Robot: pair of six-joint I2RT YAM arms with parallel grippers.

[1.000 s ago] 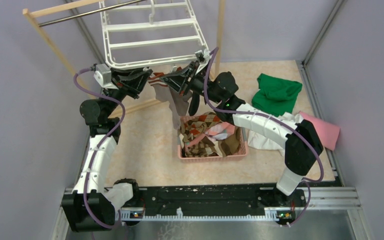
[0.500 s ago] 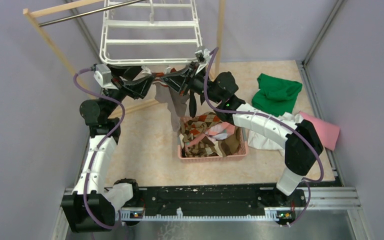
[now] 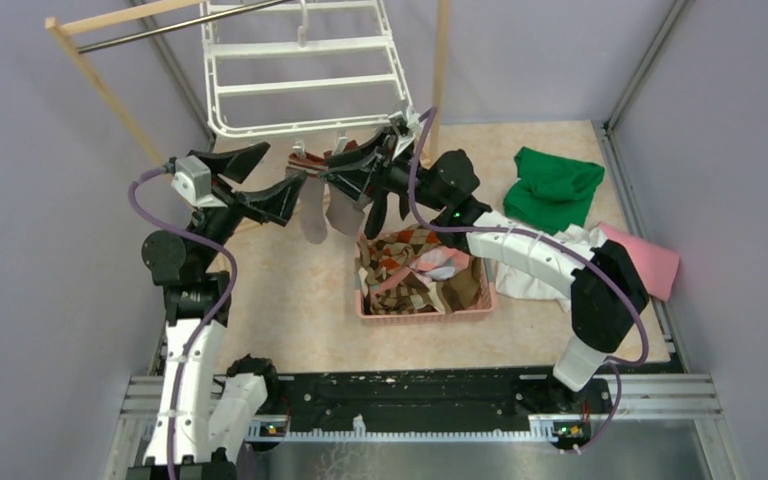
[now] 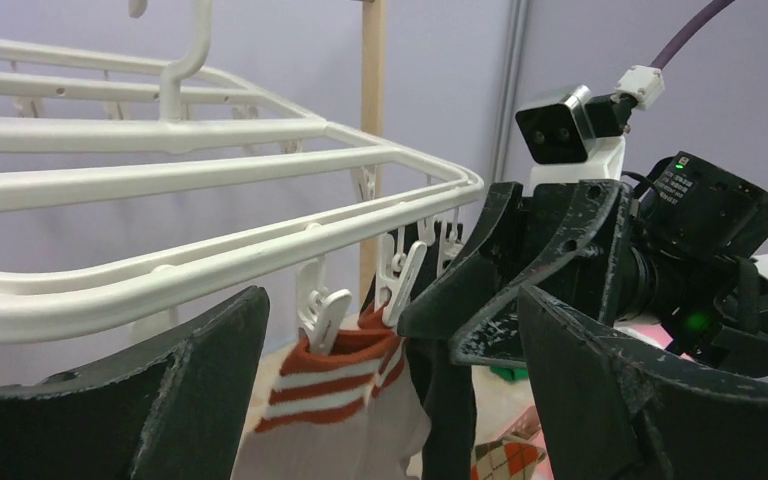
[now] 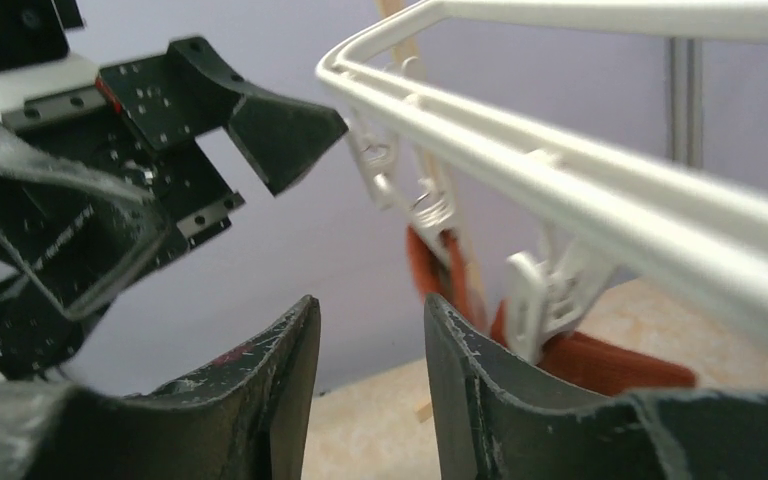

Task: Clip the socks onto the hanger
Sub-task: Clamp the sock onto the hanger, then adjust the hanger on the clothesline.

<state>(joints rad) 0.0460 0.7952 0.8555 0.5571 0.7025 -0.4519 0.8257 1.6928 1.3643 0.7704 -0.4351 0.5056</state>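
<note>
The white hanger (image 3: 300, 70) hangs at the back, with clips along its near edge. Two grey socks with orange-and-white striped cuffs hang from a clip each, and a black sock (image 4: 450, 400) hangs beside them. In the top view these socks (image 3: 313, 215) dangle between the two grippers. My left gripper (image 3: 268, 173) stands wide open just left of them, holding nothing. My right gripper (image 5: 368, 310) is open with an empty gap, just beside a clip (image 5: 550, 290) and an orange cuff (image 5: 590, 362).
A pink basket (image 3: 425, 314) below the hanger holds several argyle and brown socks (image 3: 410, 262). Green (image 3: 557, 185), white (image 3: 535, 270) and pink (image 3: 648, 258) cloths lie to the right. The wooden rack (image 3: 110, 95) and its post (image 3: 441, 70) stand around the hanger.
Both grippers have opened. The left has shifted a little toward the front, still near the clip. The right has let go of a striped sock, which now hangs from its clip.
</note>
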